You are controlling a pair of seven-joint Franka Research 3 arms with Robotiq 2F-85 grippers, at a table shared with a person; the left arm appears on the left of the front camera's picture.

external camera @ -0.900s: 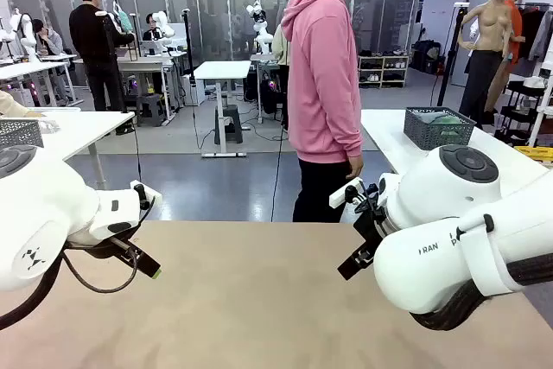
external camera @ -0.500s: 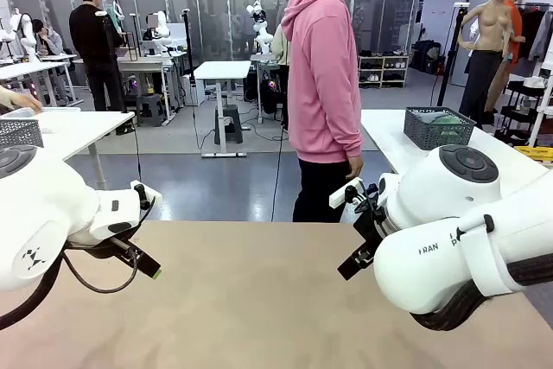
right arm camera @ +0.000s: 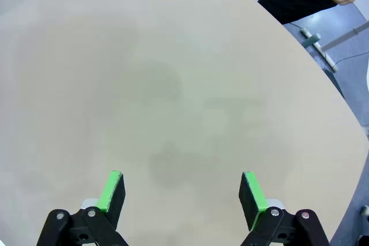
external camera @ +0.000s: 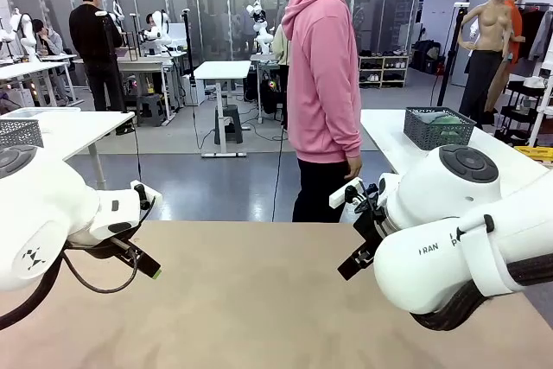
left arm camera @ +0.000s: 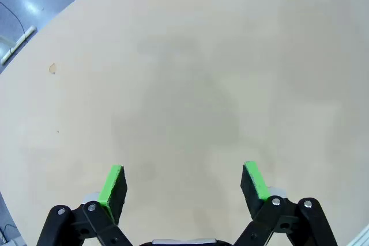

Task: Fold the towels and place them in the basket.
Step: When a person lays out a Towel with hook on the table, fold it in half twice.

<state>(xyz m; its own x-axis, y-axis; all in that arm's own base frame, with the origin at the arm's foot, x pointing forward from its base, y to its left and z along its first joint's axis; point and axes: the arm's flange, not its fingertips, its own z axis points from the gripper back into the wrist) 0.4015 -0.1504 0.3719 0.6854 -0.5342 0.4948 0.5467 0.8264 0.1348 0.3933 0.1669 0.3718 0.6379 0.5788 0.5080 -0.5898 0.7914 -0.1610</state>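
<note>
The left gripper (left arm camera: 184, 180) and the right gripper (right arm camera: 183, 191) are both spread wide, green pads (left arm camera: 112, 185) well apart and nothing between them. Under each set of fingers lies plain tan table (external camera: 259, 317).

The one task thing that can be placed for certain is the basket (external camera: 439, 134). It stands well beyond the right gripper, past the table's far edge, on a white side table (external camera: 389, 140). What lies in it is green cloth, but where the towels are cannot be told for certain. A person (external camera: 324, 84) in a pink hoodie stands across from the grippers, nearer the right one, turned toward that side table.

Terry towels of this kind should be light, limp and not fragile. They will likely sag and drape from any single hold, but their pile should sit firmly against the pads without slipping. The sensible hold is probably two neighbouring corners or a short edge, one gripper to each, pinching all layers so the fold does not slide open. The basket is likely stiff and light, best taken by its rim.

The left arm (external camera: 52, 213) comes in low with its wrist bent, the gripper slanting down and inward. The right arm (external camera: 449, 239) is folded, elbow forward, its gripper also tipped down toward the middle. Both hover clear of the surface. Ahead of the left gripper, off to one side, is a small brownish mark (left arm camera: 52, 68).
</note>
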